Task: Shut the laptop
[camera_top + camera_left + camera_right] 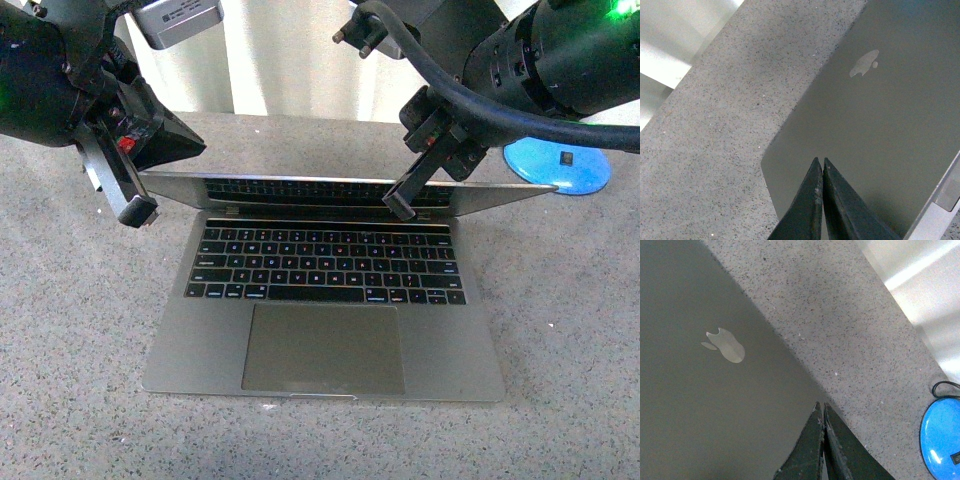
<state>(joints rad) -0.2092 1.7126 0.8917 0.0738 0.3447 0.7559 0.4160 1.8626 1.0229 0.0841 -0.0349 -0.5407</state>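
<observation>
The grey laptop [325, 340] lies in the middle of the speckled table, its lid [350, 188] tilted far forward over the black keys [325, 265]. I see the lid nearly edge-on. My left gripper [138, 210] is shut at the lid's left end, and in the left wrist view its tips [820, 164] sit over the lid's back [875, 120] near a corner. My right gripper [400, 206] is shut over the lid's right part. Its tips [821, 409] lie at the edge of the lid's back [705, 400], beyond the pale apple logo [725, 345].
A blue round disc [558, 165] with a black cable lies on the table behind the laptop's right side, also seen as the blue disc [942, 435] in the right wrist view. A pale wall [290, 55] stands along the table's far edge.
</observation>
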